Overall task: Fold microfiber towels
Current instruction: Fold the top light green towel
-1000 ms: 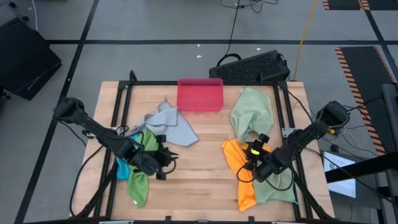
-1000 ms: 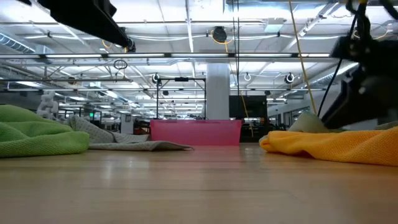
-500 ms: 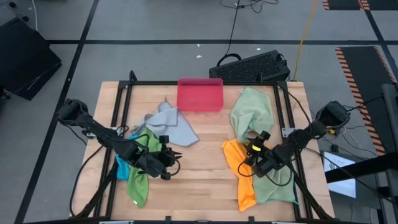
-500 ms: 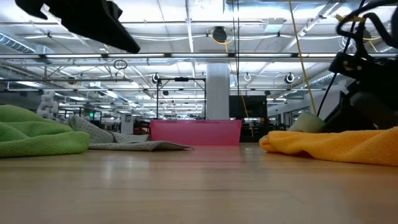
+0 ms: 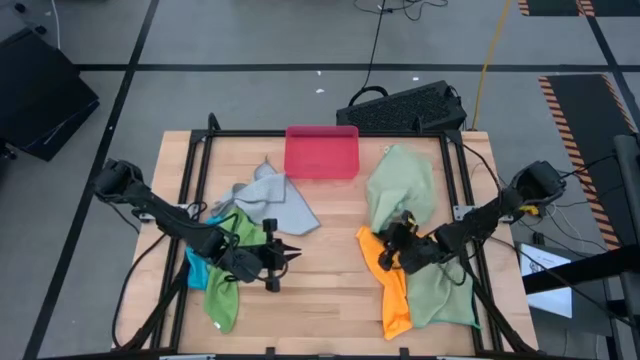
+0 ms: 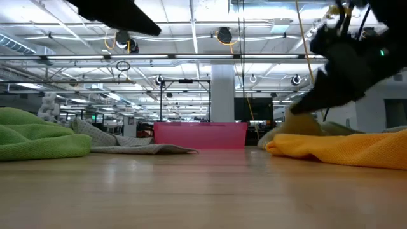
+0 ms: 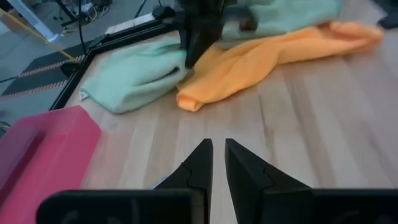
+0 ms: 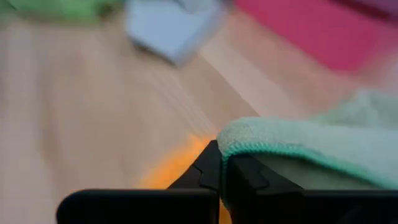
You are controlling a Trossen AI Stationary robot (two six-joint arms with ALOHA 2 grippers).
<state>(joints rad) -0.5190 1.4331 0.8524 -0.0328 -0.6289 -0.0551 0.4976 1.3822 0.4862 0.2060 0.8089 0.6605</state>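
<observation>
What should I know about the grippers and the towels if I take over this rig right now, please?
Right gripper: shut on the pale green towel, pinching its edge over the orange towel on the table's right side.
Left gripper: fingers nearly together, holding nothing, over bare wood near the table's middle.
Towels: grey towel, bright green towel and blue towel are crumpled at left. The pink tray sits at the far edge.
Done: no towel lies folded.
Left: all the folding.

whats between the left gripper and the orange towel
Only bare wooden table; the high view shows nothing between the left gripper and the orange towel.
</observation>
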